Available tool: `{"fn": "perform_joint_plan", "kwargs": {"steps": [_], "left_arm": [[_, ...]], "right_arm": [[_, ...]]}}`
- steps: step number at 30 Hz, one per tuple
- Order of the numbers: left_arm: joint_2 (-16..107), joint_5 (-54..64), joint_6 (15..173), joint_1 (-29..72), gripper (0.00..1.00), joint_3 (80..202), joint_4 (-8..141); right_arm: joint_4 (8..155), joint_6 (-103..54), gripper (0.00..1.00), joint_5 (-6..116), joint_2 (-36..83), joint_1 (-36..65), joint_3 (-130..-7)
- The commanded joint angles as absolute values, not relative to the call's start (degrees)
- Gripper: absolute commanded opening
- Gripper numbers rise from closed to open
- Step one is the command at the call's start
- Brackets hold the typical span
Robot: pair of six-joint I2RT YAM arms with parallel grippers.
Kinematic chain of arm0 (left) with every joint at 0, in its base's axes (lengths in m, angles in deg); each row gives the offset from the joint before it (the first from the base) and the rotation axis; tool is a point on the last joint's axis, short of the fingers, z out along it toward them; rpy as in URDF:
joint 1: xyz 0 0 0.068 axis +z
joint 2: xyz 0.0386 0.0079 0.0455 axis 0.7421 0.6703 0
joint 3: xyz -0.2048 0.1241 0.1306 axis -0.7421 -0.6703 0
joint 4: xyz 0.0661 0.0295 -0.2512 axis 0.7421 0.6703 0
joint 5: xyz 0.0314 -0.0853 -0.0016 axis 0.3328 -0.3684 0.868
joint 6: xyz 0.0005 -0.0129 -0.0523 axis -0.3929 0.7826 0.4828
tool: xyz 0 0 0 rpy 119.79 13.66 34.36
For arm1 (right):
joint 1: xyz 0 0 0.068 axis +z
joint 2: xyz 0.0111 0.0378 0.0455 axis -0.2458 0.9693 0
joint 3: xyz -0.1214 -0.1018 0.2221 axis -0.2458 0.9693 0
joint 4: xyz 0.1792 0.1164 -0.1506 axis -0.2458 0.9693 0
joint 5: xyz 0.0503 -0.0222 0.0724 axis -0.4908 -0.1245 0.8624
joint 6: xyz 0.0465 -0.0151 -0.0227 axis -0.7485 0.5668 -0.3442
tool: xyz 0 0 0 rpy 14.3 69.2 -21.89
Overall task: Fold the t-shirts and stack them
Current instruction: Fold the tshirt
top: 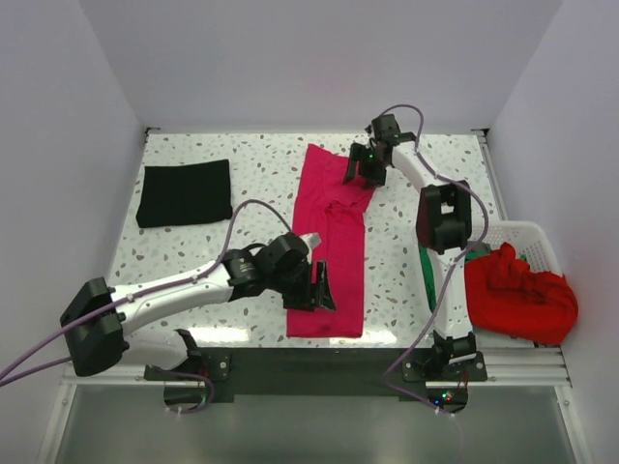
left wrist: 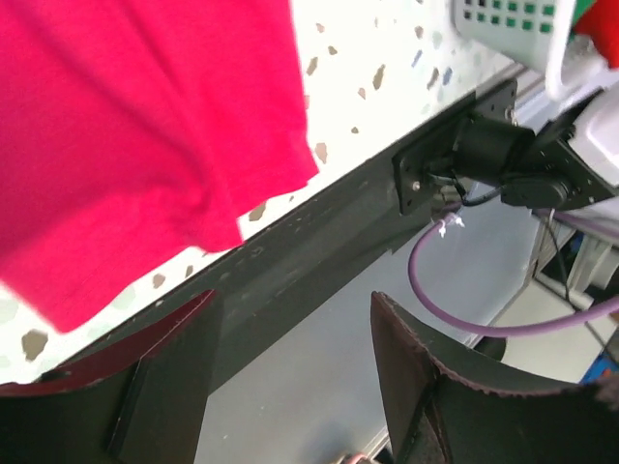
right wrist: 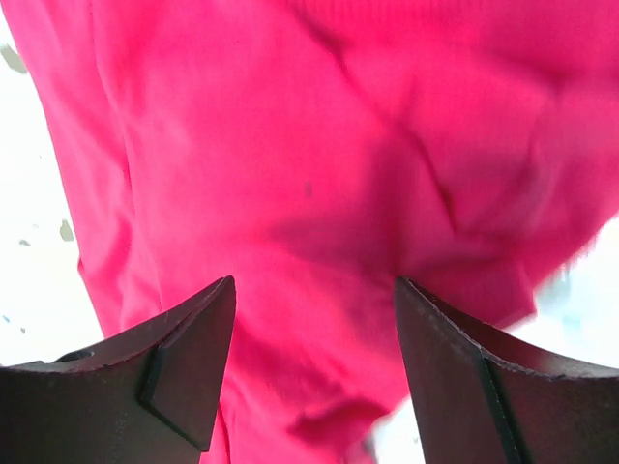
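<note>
A magenta-pink t-shirt [top: 331, 242] lies folded into a long strip down the middle of the table; it also shows in the left wrist view [left wrist: 135, 135] and fills the right wrist view [right wrist: 319, 164]. A black t-shirt [top: 185, 192] lies folded flat at the far left. My left gripper [top: 321, 287] is open and empty over the strip's near left edge. My right gripper [top: 362, 171] is open and empty above the strip's far right corner. A red t-shirt [top: 517, 293] lies bunched in the white basket [top: 530, 236], with green cloth [top: 427, 271] beside it.
The basket stands at the table's right edge, also seen in the left wrist view [left wrist: 503, 29]. The black mounting rail [top: 319, 362] runs along the near edge. White walls close in the back and both sides.
</note>
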State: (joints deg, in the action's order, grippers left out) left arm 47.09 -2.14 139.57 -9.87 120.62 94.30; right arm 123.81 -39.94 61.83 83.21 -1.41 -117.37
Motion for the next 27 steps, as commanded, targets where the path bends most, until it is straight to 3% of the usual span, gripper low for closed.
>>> {"fn": "perform_joint_plan", "kwargs": {"steps": [1,8,15,27], "left_arm": [[42.86,3.97,145.04,-9.66,0.67,115.16,99.12],[41.35,6.44,144.97,-6.06,0.67,110.40,99.57],[47.24,4.33,133.21,-0.87,0.68,112.77,100.70],[47.07,0.30,126.16,0.62,0.64,111.20,100.98]], "right_arm": [[124.52,-38.42,0.70,64.66,73.35,-1.40,-111.04],[122.40,-37.89,0.70,63.53,58.14,-0.17,-97.39],[123.72,-40.34,0.70,61.33,50.67,1.50,-87.20],[124.68,-54.21,0.68,53.59,21.96,16.88,-51.52]]}}
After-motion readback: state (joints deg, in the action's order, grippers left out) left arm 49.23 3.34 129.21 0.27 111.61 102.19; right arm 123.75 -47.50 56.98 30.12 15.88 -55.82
